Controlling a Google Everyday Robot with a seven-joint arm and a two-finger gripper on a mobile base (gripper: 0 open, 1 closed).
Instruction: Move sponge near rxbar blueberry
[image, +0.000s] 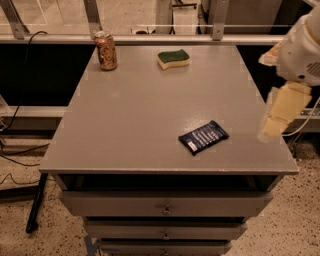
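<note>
Item, my gripper (280, 112): 3 o'clock, at table (135, 125) edge; how far open, I cannot tell. Item, sponge (173, 58): 12 o'clock. Item, rxbar blueberry (203, 136): 5 o'clock, well apart. Item, can (105, 50): 11 o'clock.

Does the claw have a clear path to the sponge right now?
Probably yes. The claw hangs at the right edge of the table; the sponge lies near the far edge, bare tabletop between them. The can stands to its left, the snack bar nearer the front.
</note>
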